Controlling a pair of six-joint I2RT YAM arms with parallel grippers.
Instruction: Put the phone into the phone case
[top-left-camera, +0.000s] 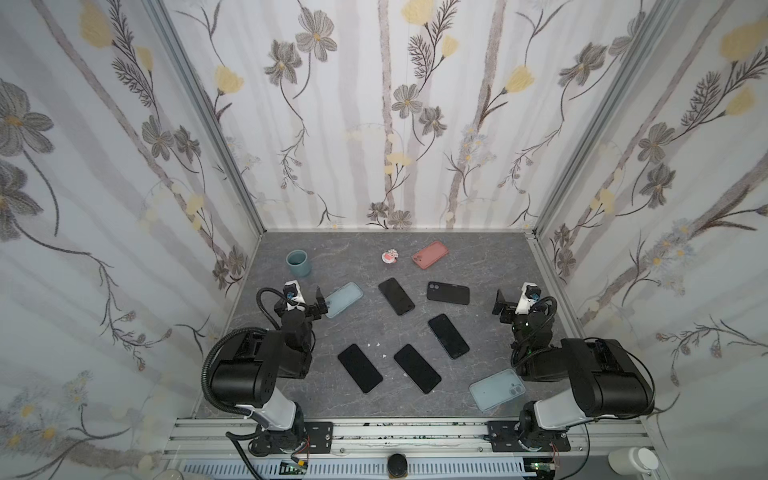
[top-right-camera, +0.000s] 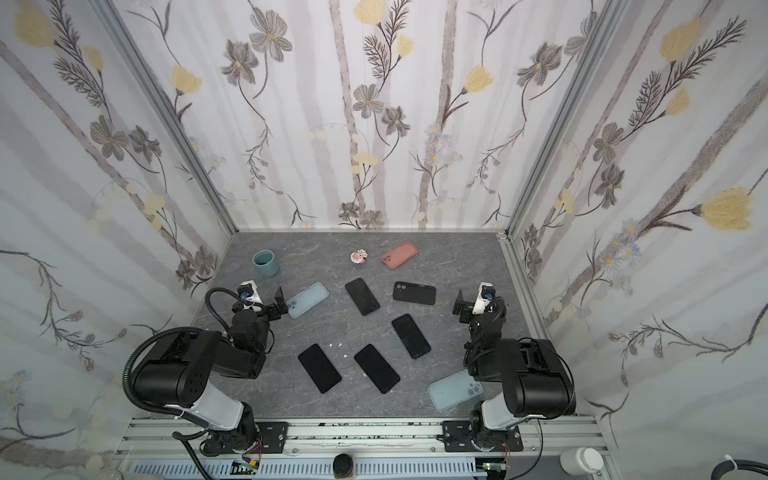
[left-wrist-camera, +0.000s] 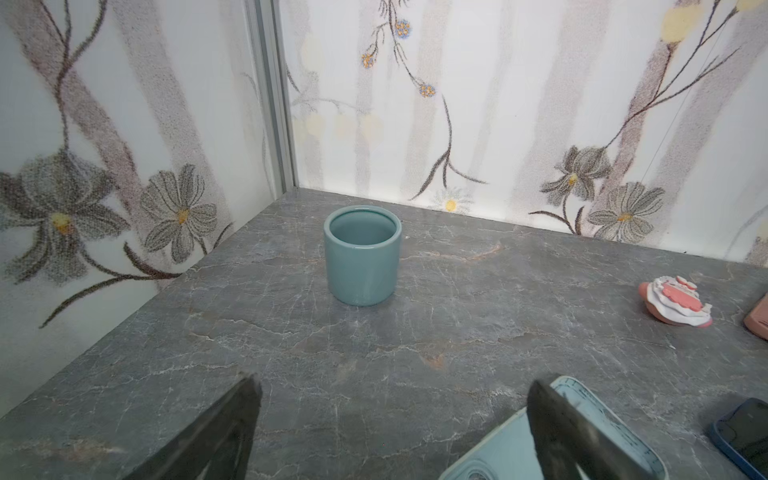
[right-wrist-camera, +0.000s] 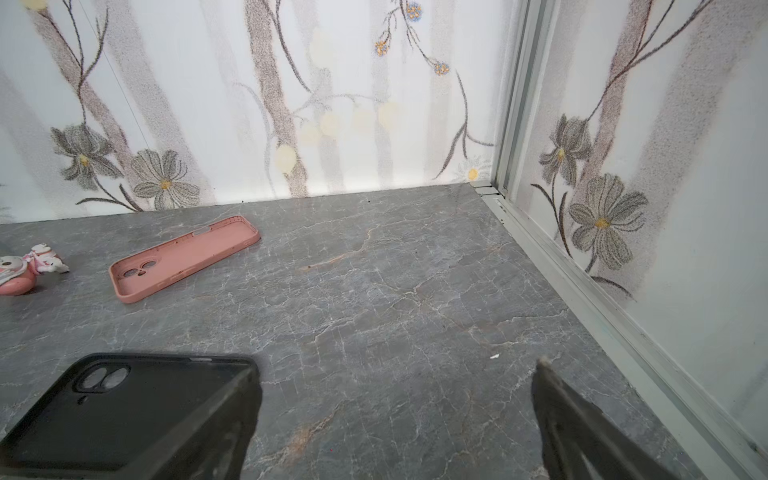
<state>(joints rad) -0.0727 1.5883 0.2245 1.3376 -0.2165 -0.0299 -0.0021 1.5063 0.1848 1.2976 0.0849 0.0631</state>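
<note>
Several black phones lie screen-up mid-table in both top views, among them one phone (top-left-camera: 396, 296) (top-right-camera: 362, 296) at the back and another phone (top-left-camera: 360, 368) near the front. Empty cases lie around them: a light blue case (top-left-camera: 343, 299) (left-wrist-camera: 511, 449), a black case (top-left-camera: 448, 293) (right-wrist-camera: 124, 399), a pink case (top-left-camera: 430, 254) (right-wrist-camera: 183, 257) and a second light blue case (top-left-camera: 496, 390). My left gripper (top-left-camera: 301, 303) (left-wrist-camera: 395, 415) hovers open, one finger over the blue case's end. My right gripper (top-left-camera: 521, 307) (right-wrist-camera: 395, 415) is open and empty beside the black case.
A teal cup (top-left-camera: 298, 263) (left-wrist-camera: 361, 257) stands at the back left. A pink-and-white trinket (top-left-camera: 390, 256) (left-wrist-camera: 677, 301) lies by the pink case. Flowered walls close three sides, with a metal rail (right-wrist-camera: 582, 291) along the right wall's foot.
</note>
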